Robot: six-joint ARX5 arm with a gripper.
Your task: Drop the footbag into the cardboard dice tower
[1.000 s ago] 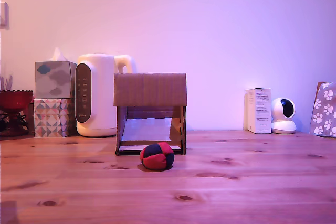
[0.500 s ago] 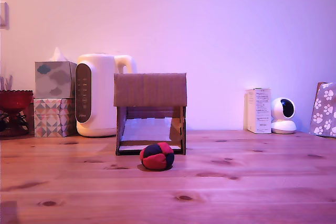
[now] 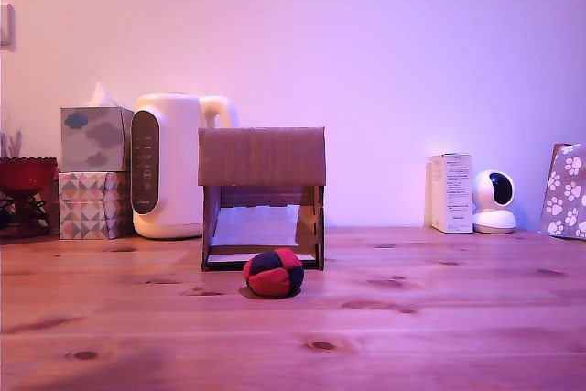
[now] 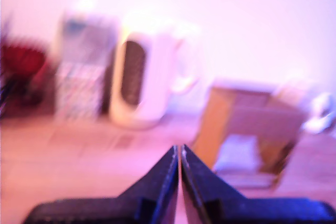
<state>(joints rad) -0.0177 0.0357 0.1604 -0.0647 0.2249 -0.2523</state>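
The red and dark navy footbag point(image 3: 274, 273) lies on the wooden table just in front of the cardboard dice tower point(image 3: 262, 157). The tower stands upright, and its framed lower opening shows a pale ramp. The arm does not show in the exterior view. In the blurred wrist view my gripper point(image 4: 179, 153) is shut, its dark fingers meeting at the tips with nothing between them. It hovers over the table some way short of the dice tower point(image 4: 252, 127). The footbag is not visible in the wrist view.
A white kettle point(image 3: 168, 167) stands beside the tower on the exterior view's left, then two stacked tissue boxes point(image 3: 94, 173) and a red bowl point(image 3: 25, 174). On the exterior view's right are a white carton point(image 3: 451, 193), a small camera point(image 3: 494, 201) and a paw-print bag point(image 3: 566, 191).
The footbag and the dice tower have not moved. A faint shadow on the table's near left in the exterior view has shifted to the right.
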